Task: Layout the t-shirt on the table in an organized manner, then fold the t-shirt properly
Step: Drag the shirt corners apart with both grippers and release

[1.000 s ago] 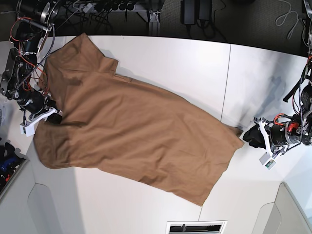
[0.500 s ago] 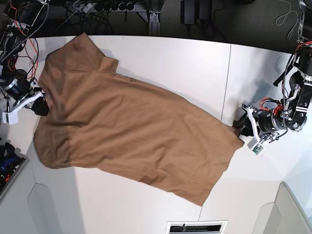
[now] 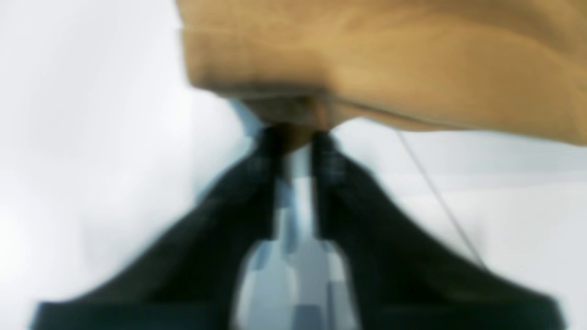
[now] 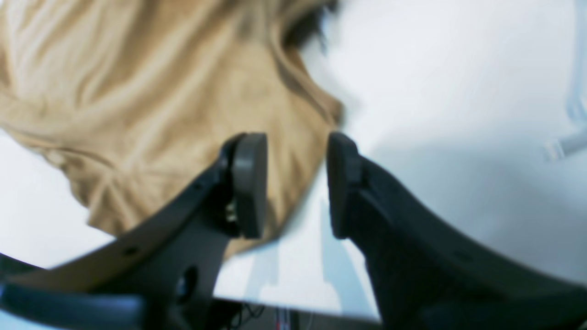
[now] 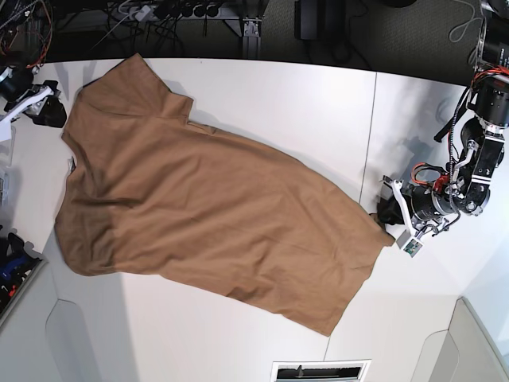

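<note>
The plain tan-brown short-sleeved cotton t-shirt point(image 5: 207, 215) lay spread flat and slantwise on the large white panelled bench point(image 5: 278, 103), its broad end at the far left and its narrower end reaching toward the near right, where a corner of cloth ended just beside the thin dark seam point(image 5: 368, 143) between two panels. At that right-hand corner the left gripper point(image 5: 387, 212) sat low on the bench against the hem; in the left wrist view its black fingers point(image 3: 257, 183) stood almost together with a small fold of tan cloth pinched between their tips, though the picture was blurred. At the far left edge of the bench the right gripper point(image 5: 49, 103) hung beside the shirt's far-left corner, apart from the cloth; in the right wrist view its two dark padded fingers point(image 4: 250, 183) stood parted with a clear gap and nothing between them, the fabric lying below and behind the left-hand pad.
</note>
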Available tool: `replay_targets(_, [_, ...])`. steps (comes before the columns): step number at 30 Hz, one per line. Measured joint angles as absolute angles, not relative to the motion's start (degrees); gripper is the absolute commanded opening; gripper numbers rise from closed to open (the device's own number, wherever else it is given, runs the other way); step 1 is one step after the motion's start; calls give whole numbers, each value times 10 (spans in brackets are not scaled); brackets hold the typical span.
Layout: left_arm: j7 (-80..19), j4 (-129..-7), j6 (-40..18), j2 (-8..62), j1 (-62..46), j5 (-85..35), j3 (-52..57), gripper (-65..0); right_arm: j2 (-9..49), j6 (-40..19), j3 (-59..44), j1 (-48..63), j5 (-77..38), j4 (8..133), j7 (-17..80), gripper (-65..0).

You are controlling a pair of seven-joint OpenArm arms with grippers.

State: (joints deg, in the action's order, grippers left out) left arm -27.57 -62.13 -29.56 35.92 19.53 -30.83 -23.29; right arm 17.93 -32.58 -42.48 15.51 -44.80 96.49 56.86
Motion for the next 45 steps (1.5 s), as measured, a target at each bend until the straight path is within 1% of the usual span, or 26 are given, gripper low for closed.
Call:
replay_targets(4, [-242,-621,-296,359,195,-299,-233,-650,179,-326,-429,187,-454,965,569,-429])
replay_targets(7, [-240,-621,-296,359,195,-295,-233,-650,171,-326,-429,204,-456,966,568,-429])
replay_targets(12, [-243,-621,-296,359,195,-295,-233,-650,117,-326,-429,226,-467,965,565,-427])
replay_targets(14, [-244,-621,-296,359,195,-295,-233,-650,94,-326,-429,228,-466,965,554,-391])
replay_targets(17, [-251,-621,-296,360,195,-296,-233,-650,68,-326,-429,223,-456,965,517,-310])
replay_targets(18, [-255,-621,-296,361,195,-299,-233,-650,62,-326,-429,222,-455,965,508,-298])
replay_targets(23, [-256,-621,-296,375,195,-302,-233,-650,56,-326,-416,221,-443,965,488,-300])
replay_targets(24, [-257,-621,-296,378,195,-302,-233,-650,57,-326,-411,221,-441,966,486,-312])
replay_targets(25, [-257,-621,-296,381,195,-303,-233,-650,57,-326,-406,221,-441,966,486,-341])
replay_targets(26, [-257,-621,-296,384,195,-306,-233,-650,57,-326,-402,221,-440,966,487,-384])
replay_targets(27, [-263,-622,-299,387,195,-317,-233,-650,57,-326,-399,221,-439,966,487,-442])
replay_targets(30, [-296,-635,-316,408,194,-357,-233,-650,55,-326,-398,221,-433,965,493,-650])
replay_targets(36, [-319,-667,-365,466,184,-437,-233,-650,56,-326,-398,217,-432,965,490,-650])
replay_targets(38, [-353,-677,-389,486,181,-465,-233,-650,59,-326,-398,212,-431,965,490,-650])
replay_targets(41, [-394,-695,-392,511,179,-536,-233,-650,74,-326,-398,209,-432,965,489,-650])
replay_targets(45, [-425,-701,-395,539,176,-588,-234,-650,102,-326,-398,211,-435,965,514,-650])
